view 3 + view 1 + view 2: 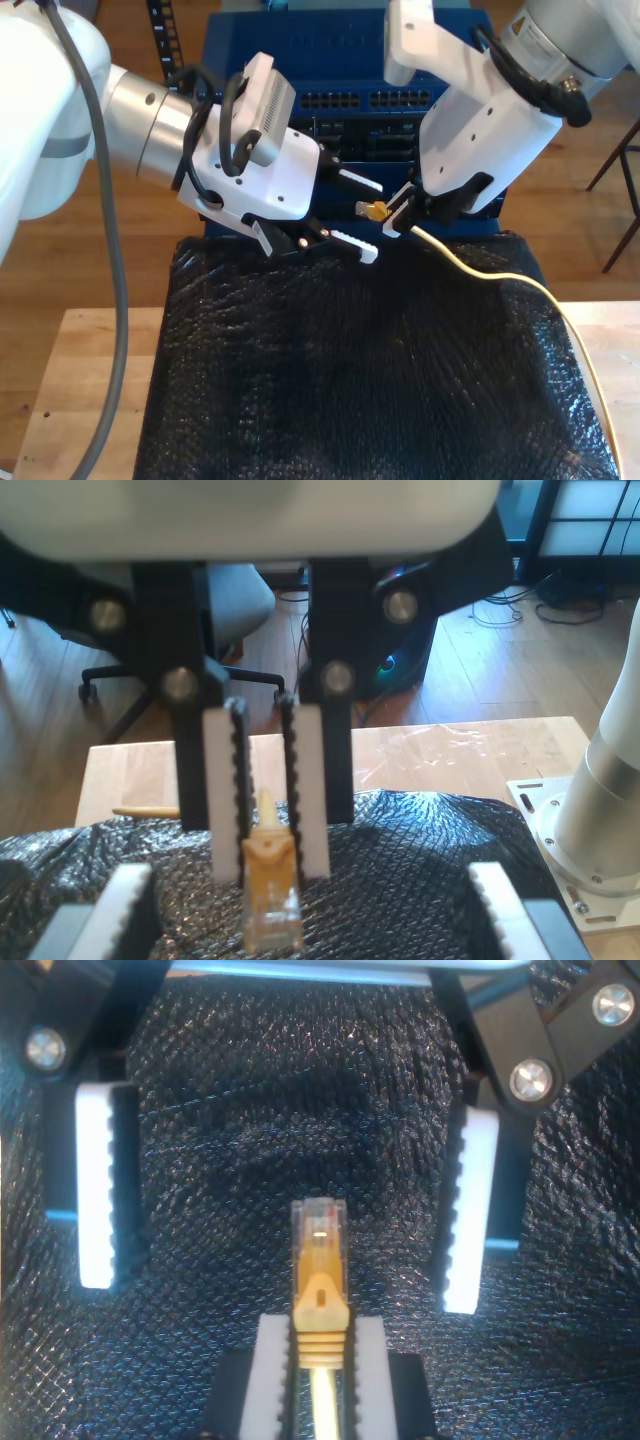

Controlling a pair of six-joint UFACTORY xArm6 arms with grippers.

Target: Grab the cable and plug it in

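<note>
Upper centre of the exterior view: the cable, thin, cream and pliant, is pinched at its ribbed amber boot between the nearly closed white serrated pads of my second gripper. Its clear, squared plug juts free toward my first gripper, whose jaws are spread wide and empty on either side of it. Backdrop: crinkled black bubble-textured sheet with a blue port panel behind; judged a regrasp or alignment step, best done by closing squarely on the rigid plug body, latch unpressed, before the boot is released.
</note>
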